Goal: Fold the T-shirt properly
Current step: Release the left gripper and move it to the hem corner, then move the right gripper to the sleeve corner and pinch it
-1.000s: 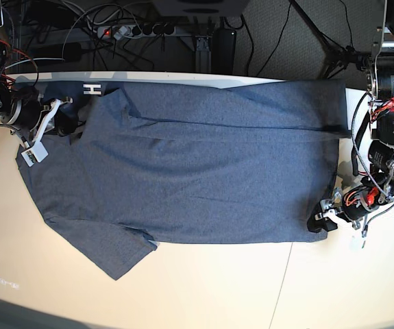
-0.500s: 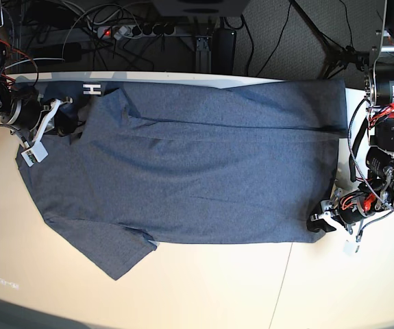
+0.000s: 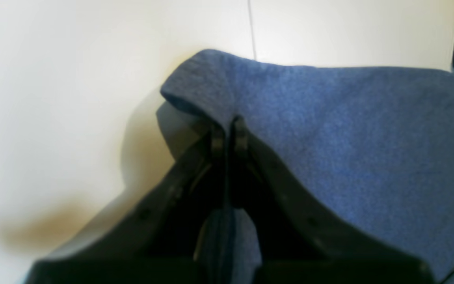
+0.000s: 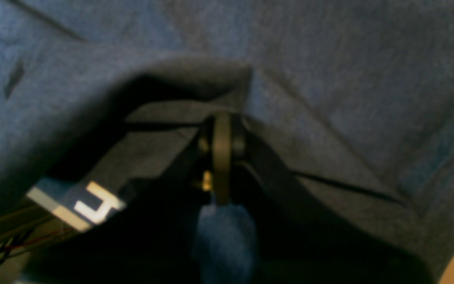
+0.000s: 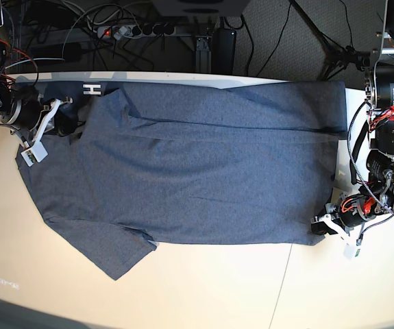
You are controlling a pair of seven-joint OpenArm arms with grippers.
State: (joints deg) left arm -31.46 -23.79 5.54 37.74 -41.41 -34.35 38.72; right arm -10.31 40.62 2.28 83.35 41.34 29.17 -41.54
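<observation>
The T-shirt (image 5: 203,164) is lying spread across the table (image 5: 203,288); the left tool (image 5: 318,226) is pinching its hem corner and the right tool (image 5: 70,120) is hovering shut and empty over the cloth. Once the right tool has opened and gripped the near shoulder, lifting both together, keeping the edge taut, should be giving a straight fold

both end effectors, left (image 3: 227,136) and right (image 4: 222,148), clamped (arms low, far apart)
</observation>
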